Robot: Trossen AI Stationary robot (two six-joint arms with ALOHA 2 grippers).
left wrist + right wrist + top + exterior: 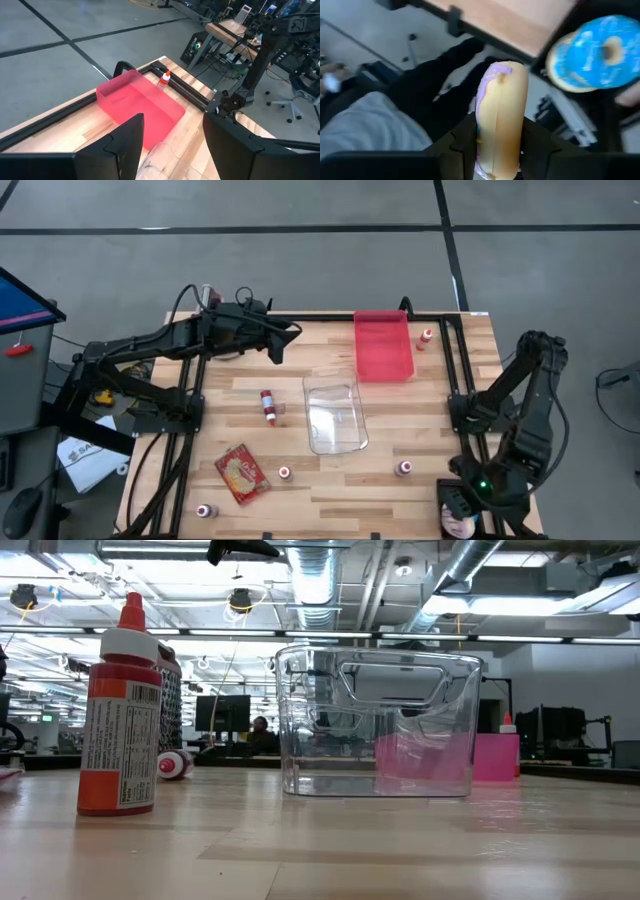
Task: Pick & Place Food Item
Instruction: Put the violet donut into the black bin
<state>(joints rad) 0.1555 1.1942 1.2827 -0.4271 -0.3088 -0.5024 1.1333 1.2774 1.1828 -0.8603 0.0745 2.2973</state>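
Observation:
A round yellow doughnut with purple icing (500, 115) stands between the fingers of my right gripper (497, 150), which is shut on it. In the high view this gripper (460, 515) hangs over the black box at the table's near right. A blue-iced doughnut (595, 52) shows blurred past the pastry. What it rests on I cannot tell. A clear bin (335, 415) stands mid-table and a pink bin (383, 345) stands at the far edge. My left gripper (283, 340) hovers open and holding nothing over the far left of the table, pointing toward the pink bin (140, 100). My right gripper pinches the pastry's two flat sides (482, 137) between its two fingers, near the edge closest to the wrist. The pastry lies along the fingers and sticks out well past their tips. It is lifted clear, above the black box.
Several small red-and-white bottles lie or stand about the table, such as one (268, 404) left of the clear bin and one (120, 710) close to the low camera. A red packet (242, 473) lies near the front left. Black rails (455, 350) frame the tabletop.

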